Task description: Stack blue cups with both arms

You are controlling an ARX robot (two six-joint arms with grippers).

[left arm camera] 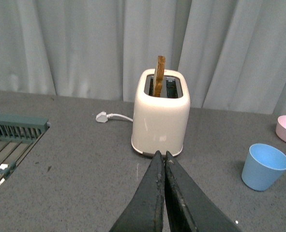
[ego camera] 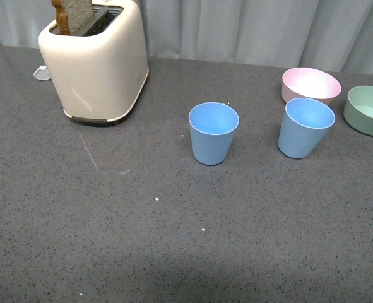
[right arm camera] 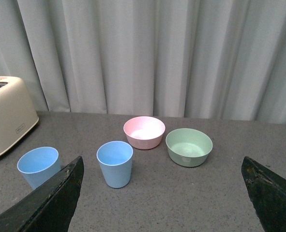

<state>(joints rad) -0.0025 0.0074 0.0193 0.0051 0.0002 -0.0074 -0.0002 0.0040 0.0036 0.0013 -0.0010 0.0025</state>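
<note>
Only in wrist views: left gripper point(left arm camera: 162, 157) closed, right gripper point(right arm camera: 162, 161) wide apart.

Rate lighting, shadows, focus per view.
Front view: soft even light, faint sheen on the toaster, weak shadows beside the blue cups. Left wrist view: toaster sharp, shut left gripper dark. Right wrist view: cups crisp, open right gripper nearly black.

Blue cup point(ego camera: 213, 139) & twin cup point(ego camera: 303, 132) in matt plastic, pink bowl point(ego camera: 310, 85) & green bowl point(ego camera: 368, 110) likewise matt, toaster point(ego camera: 101, 69) smooth cream w/ soft sheen, toast point(ego camera: 76, 14) rough, worktop point(ego camera: 173, 240) speckled grey, matt, curtain point(ego camera: 249, 28) cloth, left gripper point(left arm camera: 162, 155) dark, pitted
</note>
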